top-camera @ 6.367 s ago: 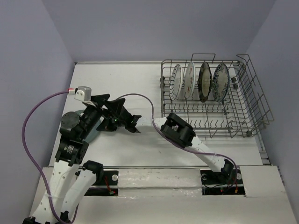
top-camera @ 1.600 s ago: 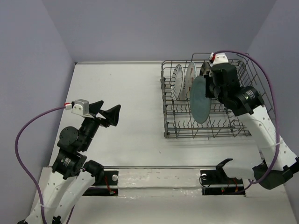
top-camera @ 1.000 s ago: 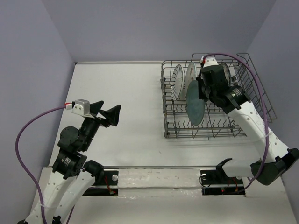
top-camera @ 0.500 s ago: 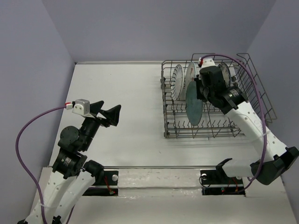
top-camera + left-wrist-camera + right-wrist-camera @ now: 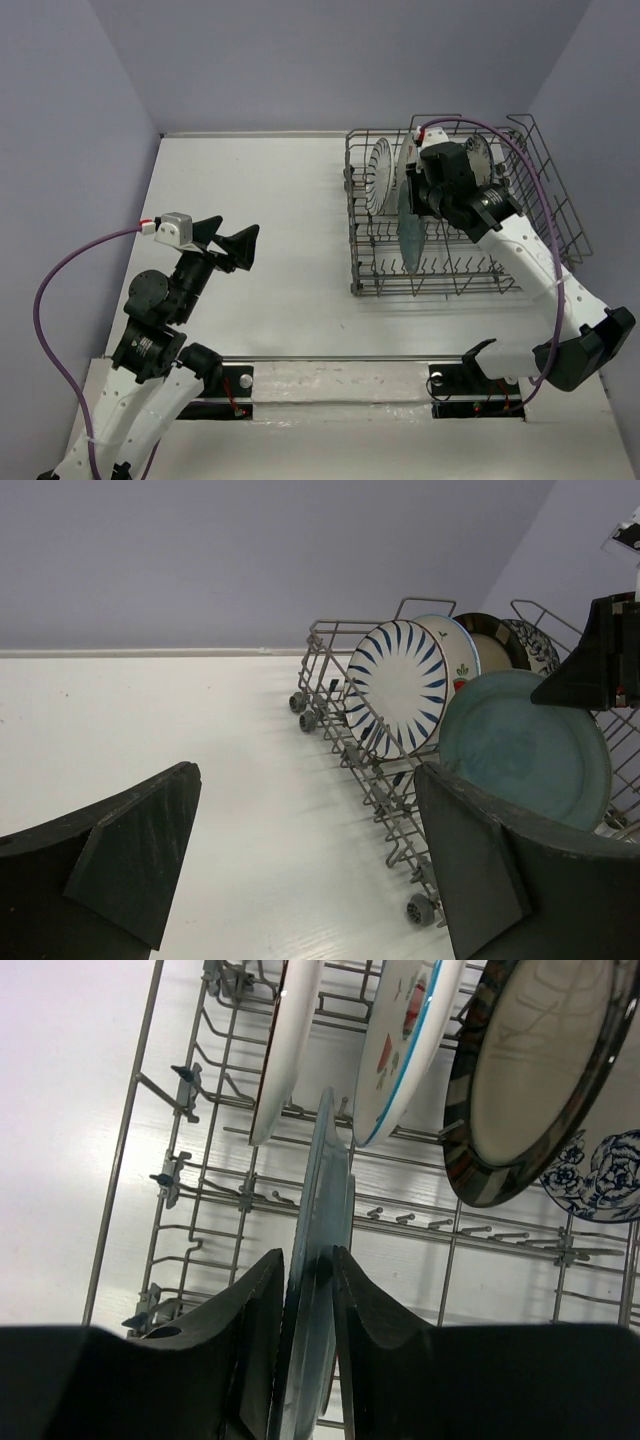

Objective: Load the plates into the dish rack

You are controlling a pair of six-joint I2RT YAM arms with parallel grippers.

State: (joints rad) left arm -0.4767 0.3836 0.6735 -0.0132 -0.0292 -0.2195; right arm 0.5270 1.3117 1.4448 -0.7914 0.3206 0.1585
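The right gripper (image 5: 308, 1260) pinched the edge of the teal plate (image 5: 525, 765), holding it up on its edge inside the dish rack (image 5: 545, 215). Just past its fingers stood the striped plate (image 5: 395, 685), the brown-edged plate (image 5: 540, 1070) and two more. The left gripper (image 5: 232, 245) was spread wide, holding nothing, far from the rack.

the left arm (image 5: 148, 345) and right arm (image 5: 530, 262) are white shell links joined by black cylindrical housings. a purple cable (image 5: 40, 300) runs to a small grey camera box (image 5: 175, 227) with a red plug; a second purple cable (image 5: 470, 121) serves the right. the left gripper (image 5: 239, 222) has matte black wedge fingers (image 5: 130, 850), the right gripper (image 5: 308, 1255) the same. thin red wires (image 5: 235, 390) show at the bases.
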